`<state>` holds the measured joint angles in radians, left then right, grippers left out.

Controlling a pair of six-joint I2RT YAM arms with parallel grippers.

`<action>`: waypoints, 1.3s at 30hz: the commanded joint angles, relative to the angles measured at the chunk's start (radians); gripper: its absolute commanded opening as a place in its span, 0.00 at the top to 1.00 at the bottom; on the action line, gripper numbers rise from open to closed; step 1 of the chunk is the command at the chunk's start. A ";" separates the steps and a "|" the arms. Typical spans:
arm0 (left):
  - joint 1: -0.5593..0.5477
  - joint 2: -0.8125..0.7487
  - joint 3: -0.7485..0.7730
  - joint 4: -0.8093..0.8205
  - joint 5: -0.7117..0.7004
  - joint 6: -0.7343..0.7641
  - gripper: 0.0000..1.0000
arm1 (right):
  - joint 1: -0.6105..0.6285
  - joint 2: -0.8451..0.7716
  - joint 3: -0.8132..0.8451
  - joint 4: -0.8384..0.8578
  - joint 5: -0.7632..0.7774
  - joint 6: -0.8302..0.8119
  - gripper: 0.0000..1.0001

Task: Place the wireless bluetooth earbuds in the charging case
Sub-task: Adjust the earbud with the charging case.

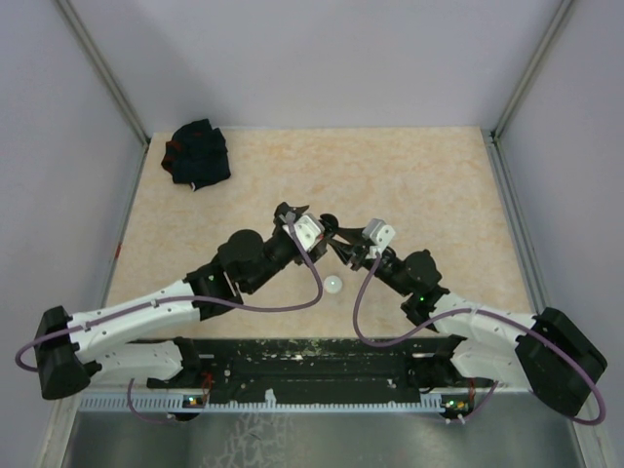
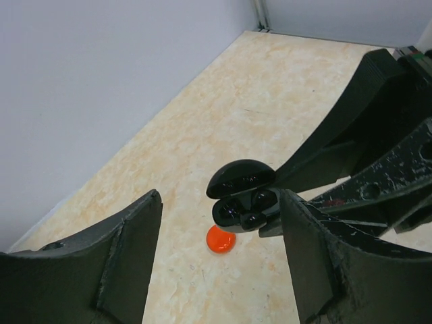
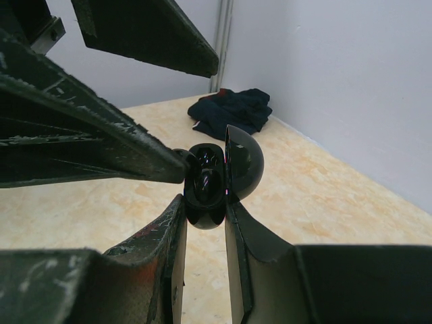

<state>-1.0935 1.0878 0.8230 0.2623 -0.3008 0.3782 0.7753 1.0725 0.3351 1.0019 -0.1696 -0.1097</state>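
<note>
Though open-lidded, charging case [image 3: 204, 194] between the right jaws

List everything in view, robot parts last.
charging case: 1, black, lid open, held above mid-table
earbuds: count unclear, dark glossy shapes inside the case
red disc: 1, orange-red, on the table under the case
white disc: 1, white, on the table just nearer than the grippers
fabric bundle: 1, black, far left corner
table: 1, beige marbled
left gripper: 1, black, open, facing the case
right gripper: 1, black, shut on the case
</note>
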 commanded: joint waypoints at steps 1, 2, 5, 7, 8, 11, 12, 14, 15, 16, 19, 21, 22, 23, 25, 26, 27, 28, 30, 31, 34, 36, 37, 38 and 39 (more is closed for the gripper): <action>-0.006 0.028 0.052 0.021 -0.062 -0.066 0.24 | -0.007 -0.035 0.038 0.048 0.009 0.010 1.00; -0.006 0.030 0.053 0.018 -0.065 -0.069 0.24 | -0.007 -0.038 0.038 0.045 0.011 0.009 1.00; -0.006 0.028 0.052 0.011 -0.070 -0.079 0.24 | -0.006 -0.040 0.036 0.045 0.016 0.007 1.00; -0.006 0.025 0.051 0.005 -0.077 -0.079 0.24 | -0.007 -0.041 0.035 0.047 0.015 0.007 1.00; -0.006 0.023 0.050 0.001 -0.081 -0.079 0.24 | -0.005 -0.038 0.035 0.048 0.014 0.007 1.00; -0.006 0.013 0.047 -0.012 -0.101 -0.078 0.24 | -0.007 -0.038 0.034 0.049 0.013 0.006 1.00; -0.006 0.008 0.043 -0.019 -0.111 -0.078 0.24 | -0.006 -0.038 0.035 0.049 0.013 0.007 1.00; -0.006 -0.003 0.038 -0.026 -0.124 -0.074 0.24 | -0.007 -0.040 0.035 0.049 0.013 0.007 1.00; -0.006 -0.010 0.034 -0.031 -0.129 -0.072 0.24 | -0.007 -0.039 0.034 0.048 0.012 0.007 1.00; -0.006 -0.016 0.031 -0.034 -0.134 -0.070 0.24 | -0.005 -0.039 0.033 0.050 0.012 0.007 1.00; -0.005 -0.033 0.022 -0.046 -0.156 -0.064 0.24 | -0.006 -0.042 0.033 0.052 0.012 0.007 1.00; -0.005 -0.040 0.017 -0.049 -0.177 -0.059 0.23 | -0.006 -0.042 0.034 0.052 0.012 0.008 1.00; -0.005 -0.041 0.015 -0.050 -0.182 -0.055 0.23 | -0.007 -0.041 0.035 0.052 0.010 0.008 1.00; -0.005 -0.043 0.013 -0.051 -0.186 -0.053 0.23 | -0.007 -0.042 0.035 0.052 0.009 0.010 1.00; -0.003 -0.042 0.011 -0.052 -0.191 -0.050 0.23 | -0.007 -0.042 0.036 0.052 0.009 0.012 1.00; -0.003 -0.042 0.009 -0.052 -0.194 -0.050 0.23 | -0.007 -0.044 0.035 0.052 0.008 0.014 1.00; -0.003 -0.042 0.009 -0.053 -0.191 -0.053 0.23 | -0.007 -0.045 0.036 0.051 0.008 0.014 1.00; -0.003 -0.043 0.009 -0.054 -0.186 -0.058 0.23 | -0.007 -0.046 0.035 0.049 0.008 0.015 1.00; -0.003 -0.052 0.011 -0.054 -0.163 -0.080 0.23 | -0.007 -0.045 0.037 0.047 0.010 0.013 1.00; -0.003 -0.055 0.014 -0.053 -0.150 -0.097 0.23 | -0.007 -0.044 0.037 0.047 0.010 0.014 1.00; -0.003 -0.056 0.025 -0.052 -0.103 -0.152 0.22 | -0.007 -0.040 0.038 0.047 0.010 0.015 1.00; -0.003 -0.051 0.037 -0.059 -0.083 -0.189 0.21 | -0.007 -0.037 0.038 0.049 0.008 0.016 1.00; -0.003 -0.048 0.040 -0.058 -0.072 -0.204 0.20 | -0.007 -0.036 0.038 0.049 0.009 0.016 1.00; -0.003 -0.046 0.043 -0.055 -0.059 -0.216 0.20 | -0.007 -0.037 0.038 0.049 0.009 0.016 1.00; -0.003 -0.043 0.044 -0.052 -0.050 -0.226 0.19 | -0.007 -0.038 0.037 0.047 0.009 0.016 1.00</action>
<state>-1.0935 1.0538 0.8425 0.2001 -0.4110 0.2310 0.7753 1.0542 0.3351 1.0019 -0.1593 -0.1074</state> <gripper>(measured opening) 0.796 0.257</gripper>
